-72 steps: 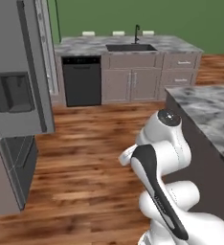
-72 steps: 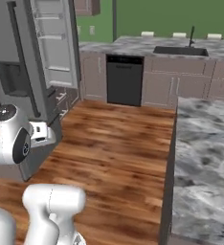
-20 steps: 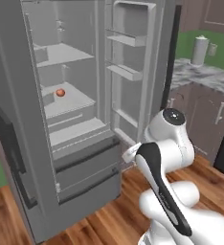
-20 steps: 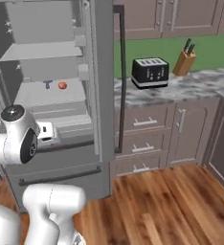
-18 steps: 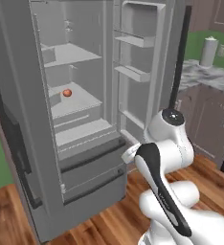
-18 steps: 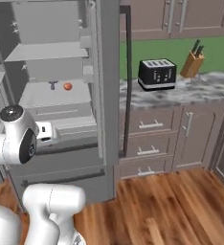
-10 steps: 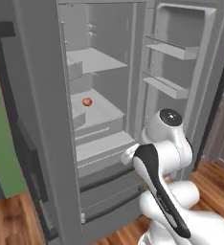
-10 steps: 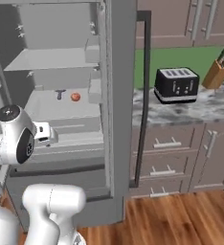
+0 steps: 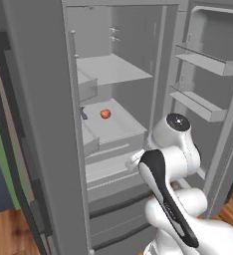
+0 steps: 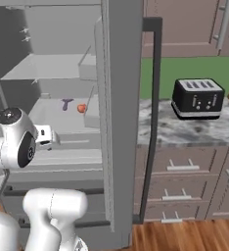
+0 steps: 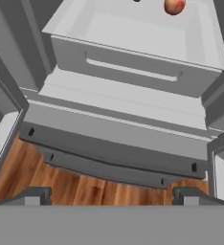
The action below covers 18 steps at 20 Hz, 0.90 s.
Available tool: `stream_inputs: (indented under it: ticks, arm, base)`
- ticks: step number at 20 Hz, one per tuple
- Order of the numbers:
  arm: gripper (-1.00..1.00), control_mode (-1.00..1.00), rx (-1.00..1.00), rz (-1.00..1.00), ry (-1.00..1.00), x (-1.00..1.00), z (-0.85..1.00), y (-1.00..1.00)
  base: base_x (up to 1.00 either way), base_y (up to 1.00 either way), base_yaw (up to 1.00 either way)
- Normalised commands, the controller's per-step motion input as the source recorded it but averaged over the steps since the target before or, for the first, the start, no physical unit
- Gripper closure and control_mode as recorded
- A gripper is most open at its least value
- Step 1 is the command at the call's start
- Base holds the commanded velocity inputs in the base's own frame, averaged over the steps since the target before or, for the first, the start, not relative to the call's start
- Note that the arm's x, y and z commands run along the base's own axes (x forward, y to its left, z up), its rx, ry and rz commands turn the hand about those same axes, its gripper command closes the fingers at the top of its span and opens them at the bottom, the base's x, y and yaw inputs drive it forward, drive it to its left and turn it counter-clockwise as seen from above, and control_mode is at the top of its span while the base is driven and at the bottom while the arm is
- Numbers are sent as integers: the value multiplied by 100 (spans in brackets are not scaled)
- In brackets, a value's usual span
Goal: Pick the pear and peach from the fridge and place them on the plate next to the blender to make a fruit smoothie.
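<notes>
The robot faces the open fridge point(image 9: 39, 99), its empty gripper point(image 11: 111, 195) spread wide, the peach point(image 9: 105, 114) on a middle shelf, no fruit yet collected.

Peach point(image 9: 105, 114) on a shelf point(image 9: 119, 130) in the open fridge point(image 9: 39, 99), T-shaped object point(image 10: 67, 104) just beside it; toaster point(image 10: 198, 98) on the counter point(image 10: 185, 131) beside the fridge.
</notes>
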Motion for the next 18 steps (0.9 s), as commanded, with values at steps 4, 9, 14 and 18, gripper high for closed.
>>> stream_inputs:
  ticks: [4, 9, 14, 18]
  arm:
    - [-100, 100, 0, 0, 0, 0, 0, 0]
    - [-100, -100, 0, -7, -1, 55, 5, 0]
    - [-100, -100, 0, -8, -6, 57, 28, 0]
    - [-100, -100, 2, -6, -6, 81, 27, 3]
  base:
    - [49, 2, 0]
    - [14, 0, -1]
    - [0, 0, 0]
    - [0, 0, 0]
